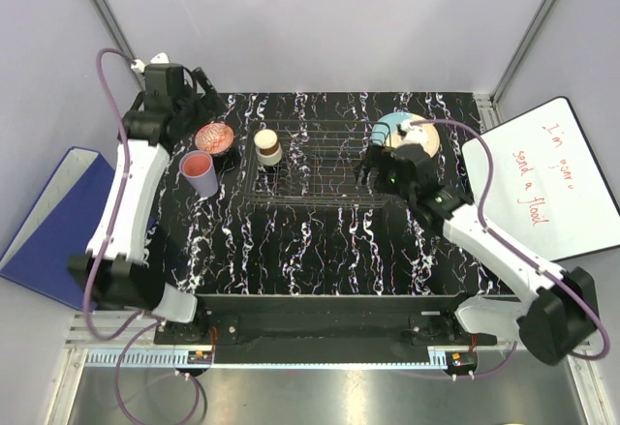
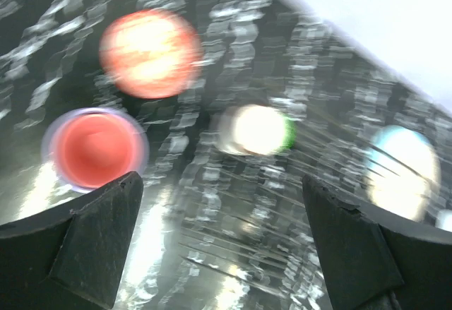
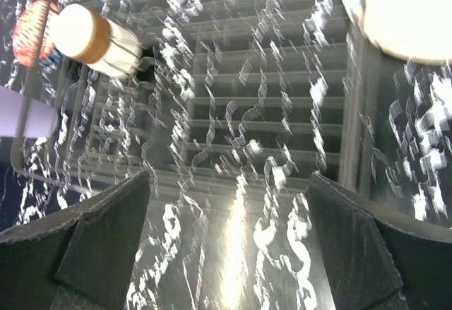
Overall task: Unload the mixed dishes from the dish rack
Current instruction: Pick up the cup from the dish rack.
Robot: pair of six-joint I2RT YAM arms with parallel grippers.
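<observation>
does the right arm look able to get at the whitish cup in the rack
Probably yes. The right gripper is open at the dish rack's right end, and the whitish cup sits at the rack's left end with only bare wire between them. It would be a long stretch across, though.

Rack [image 1: 320, 166]: cup [image 1: 268, 146] in left end; bowl [image 1: 214, 137], second cup [image 1: 199, 171] outside left; plate [image 1: 395, 121] outside right

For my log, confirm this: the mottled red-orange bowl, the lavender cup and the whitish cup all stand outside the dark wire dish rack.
Wrong on one: the whitish cup sits inside the dark wire dish rack, per the top external view. The red-orange bowl and lavender cup are outside.
</observation>
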